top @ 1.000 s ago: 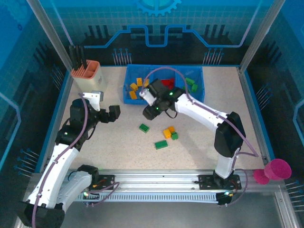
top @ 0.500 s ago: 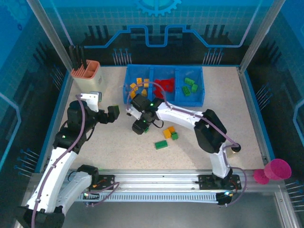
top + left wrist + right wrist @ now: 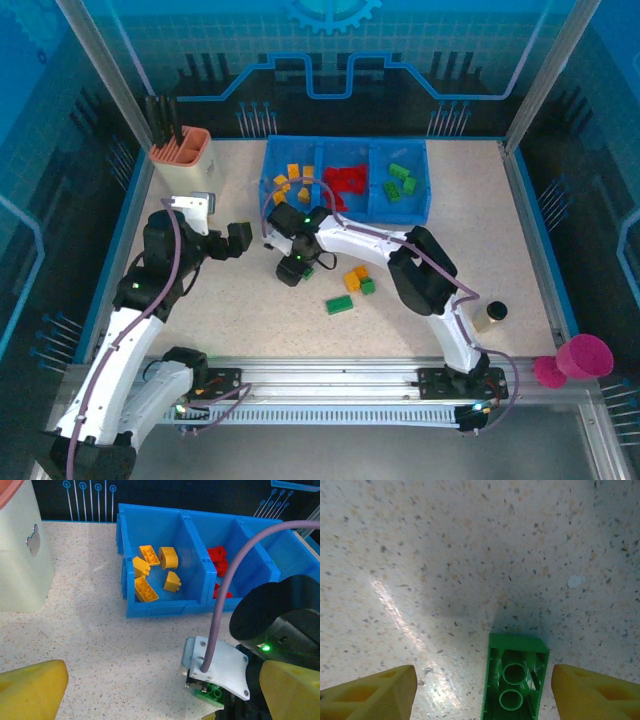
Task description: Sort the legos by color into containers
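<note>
Speckled beige table (image 3: 240, 310) inside a blue-walled cell. The blue tray (image 3: 160, 609) sits at the far middle. Its left bin has yellow bricks (image 3: 152, 572), the middle bin red bricks (image 3: 217, 555), and the right bin green ones (image 3: 397, 180).

The right gripper (image 3: 483, 687) is low over the table in front of the tray, jaws apart and holding nothing. A green brick (image 3: 515, 680) lies on the table between its fingers, hollow side up. It is off-centre, just beside the right finger (image 3: 595, 695), with a clear gap to the left finger (image 3: 370, 692).

Handling, as a judgement:
- The brick is light, rigid, smooth plastic that won't crush but can slip or skate.
- Pinch it across the short width on the flat long walls. The fingers already line up for that.
- Because it is off-centre, closing will likely shove it sideways first. Centre on it or close slowly.

The left gripper (image 3: 160, 695) is spread wide and empty, hovering left of the right one.

More loose bricks lie to the right: two yellow (image 3: 352, 280), one small green (image 3: 368, 287) and one oblong green (image 3: 339, 304).
</note>
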